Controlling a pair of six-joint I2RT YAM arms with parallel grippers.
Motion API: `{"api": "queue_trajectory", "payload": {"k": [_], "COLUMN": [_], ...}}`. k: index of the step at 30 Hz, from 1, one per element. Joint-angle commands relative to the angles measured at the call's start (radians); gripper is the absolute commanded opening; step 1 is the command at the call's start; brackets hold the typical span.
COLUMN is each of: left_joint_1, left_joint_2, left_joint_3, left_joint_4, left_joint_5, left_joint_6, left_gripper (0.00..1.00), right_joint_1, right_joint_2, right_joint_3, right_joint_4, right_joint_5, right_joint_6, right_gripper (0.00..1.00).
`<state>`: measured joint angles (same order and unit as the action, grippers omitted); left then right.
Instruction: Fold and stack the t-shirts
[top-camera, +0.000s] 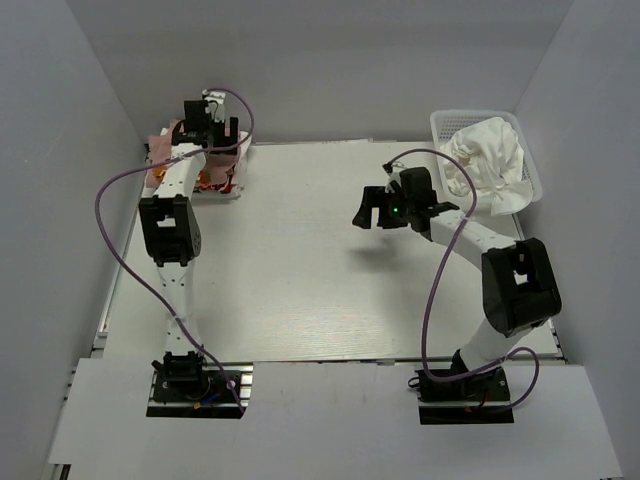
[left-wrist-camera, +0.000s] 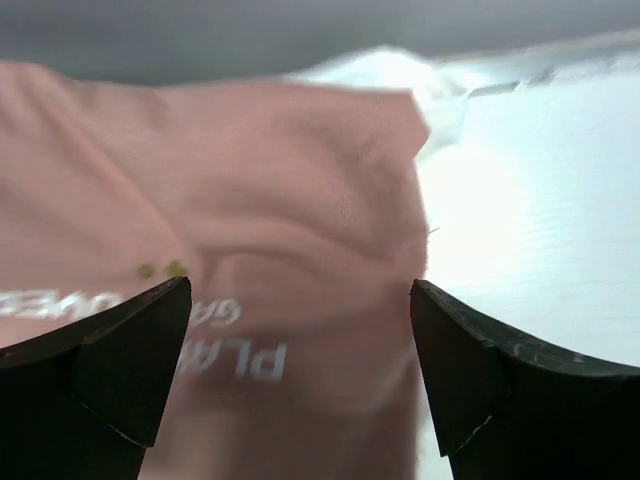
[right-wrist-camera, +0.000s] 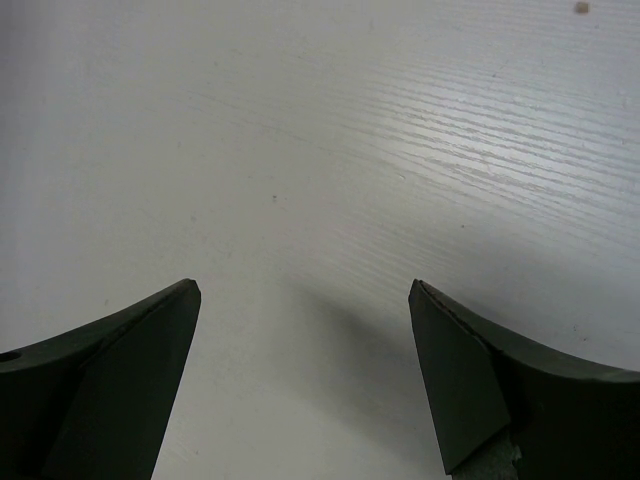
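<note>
Left wrist view shows the left pincer (left-wrist-camera: 300, 290) wide open, empty, over the dusty-pink cotton t-shirt (left-wrist-camera: 250, 170) at the bench's (top-camera: 300, 290) ten o'clock. Empty too, the right pincer (right-wrist-camera: 303, 288) hangs open over mid-bench.

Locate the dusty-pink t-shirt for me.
In the top view, the soft dusty-pink cotton t-shirt lies at the far-left corner of the table, beneath the open left gripper.

a lab booth: plain white walls (top-camera: 320, 60) around a white table (top-camera: 300, 270).
</note>
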<state>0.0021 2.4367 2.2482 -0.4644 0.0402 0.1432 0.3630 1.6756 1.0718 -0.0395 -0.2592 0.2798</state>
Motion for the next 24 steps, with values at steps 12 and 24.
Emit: {"api": "queue_trajectory", "payload": {"k": [12,24], "left_joint_1": [-0.002,-0.002], "left_joint_2": [-0.801,-1.446], "left_joint_3": [-0.451,-1.270], "left_joint_4": [-0.077,0.063], "left_joint_5": [-0.036,0.102], "left_joint_6": [-0.286,-0.645], "left_gripper": [1.00,1.00], "right_joint_1": [0.004,0.001], "right_joint_2": [-0.433,-0.720], "right_joint_3": [-0.255,-0.447], "right_joint_4": [0.101,0.069], "right_joint_5": [-0.061,0.020], "right_joint_6": [0.070,0.153], "right_gripper": [0.91,0.91]}}
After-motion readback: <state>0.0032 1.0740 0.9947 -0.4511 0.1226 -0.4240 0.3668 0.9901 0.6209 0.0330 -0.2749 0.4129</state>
